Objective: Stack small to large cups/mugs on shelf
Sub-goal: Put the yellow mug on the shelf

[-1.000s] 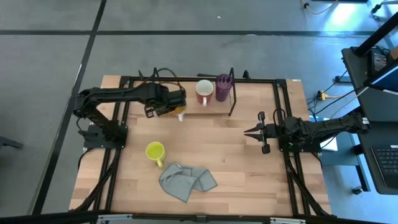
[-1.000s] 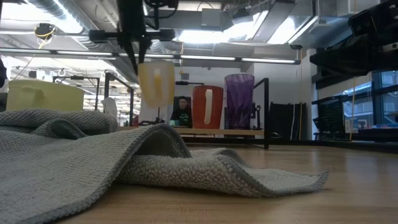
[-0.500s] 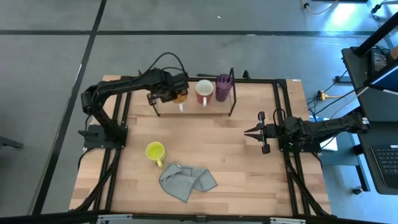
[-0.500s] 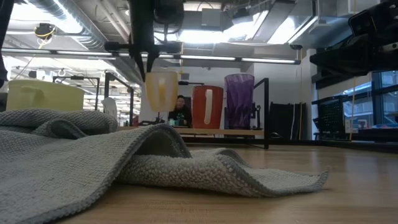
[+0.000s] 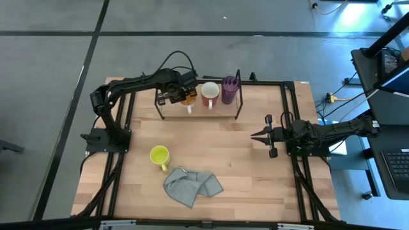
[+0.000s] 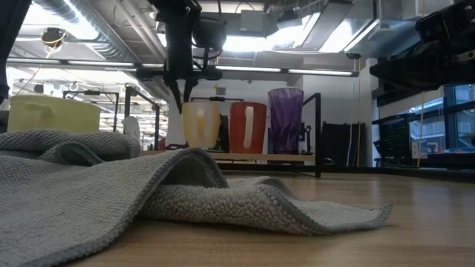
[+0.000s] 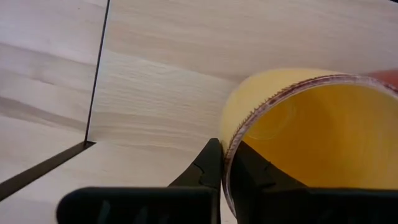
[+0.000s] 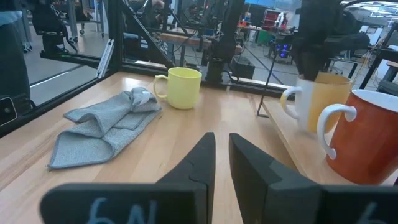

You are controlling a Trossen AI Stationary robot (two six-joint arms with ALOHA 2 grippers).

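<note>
Four vessels, one shelf (image 5: 238, 96); on it, the purple tumbler (image 5: 229, 89) at one end, orange mug (image 5: 209, 94) beside, then the pale amber mug (image 5: 187, 98), rim pinched by the left gripper (image 5: 179, 98) for upright seating; yellow mug (image 5: 159, 155) well off-shelf; right gripper (image 5: 261, 135) idle, nearly closed.

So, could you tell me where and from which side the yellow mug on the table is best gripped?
Judging by its pose, take the yellow mug by its rim from straight above. It stands upright and open-topped, with its handle toward the grey cloth, so pinch the wall on the side away from both.
</note>
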